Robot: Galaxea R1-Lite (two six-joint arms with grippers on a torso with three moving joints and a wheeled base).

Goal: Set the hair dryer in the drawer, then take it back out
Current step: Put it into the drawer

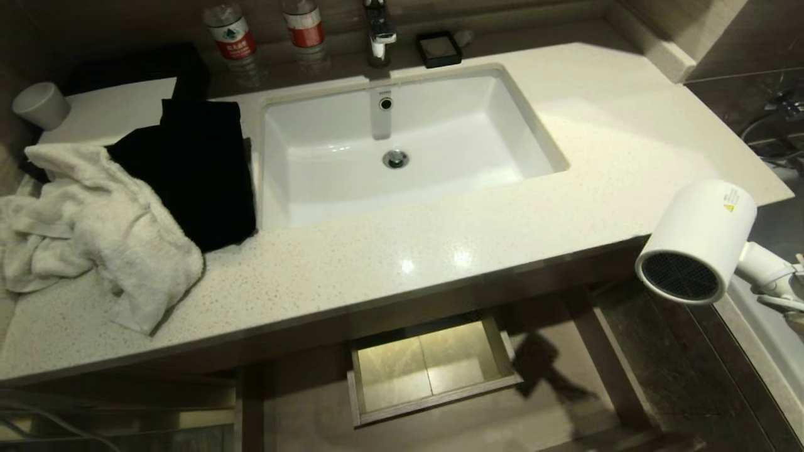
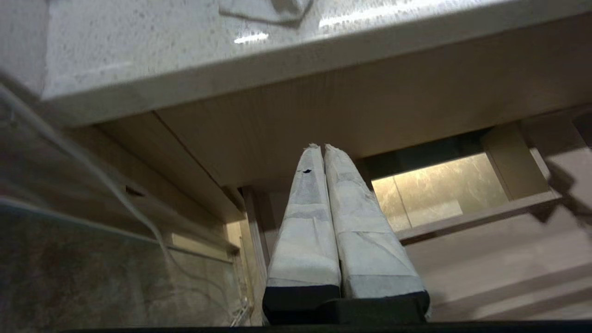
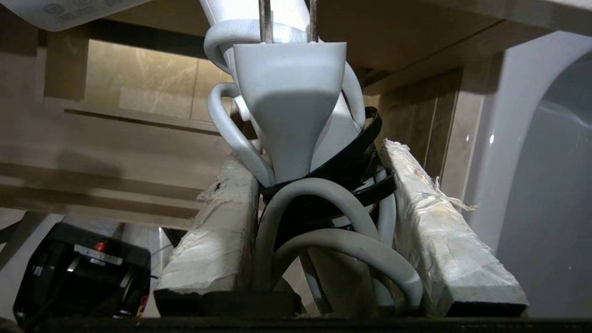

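At the far left of the head view, a grey cup point(image 1: 41, 105) is standing at the back corner of the speckled countertop point(image 1: 389, 263), and a crumpled white towel point(image 1: 94, 220) is lying beside a folded black cloth point(image 1: 195, 169), with part of the towel overlapping the cloth's left side. Two water bottles point(image 1: 229, 31) are standing behind them, near the chrome faucet point(image 1: 380, 31). The white sink basin point(image 1: 402, 150) is set in the middle of the countertop. Below the counter edge, the drawer point(image 1: 433, 402) is standing pulled out with nothing visible inside it, so an opening is being kept ready to receive the appliance. The left gripper point(image 2: 322, 148) is being held low in front of the cabinet, its padded fingers pressed together on nothing, apparently parked out of the working path. At the right, the hair dryer point(image 1: 700, 242) is being carried in the air just off the counter's right end, mesh grille facing outward, well apart from the drawer and above its level. The right gripper point(image 3: 323, 185) is clamped around the handle and the bundled cord point(image 3: 323, 231), with the plug point(image 3: 289, 101) pointing away from the wrist; the cord is probably being gripped together with the handle so that it is not trailing during placement.
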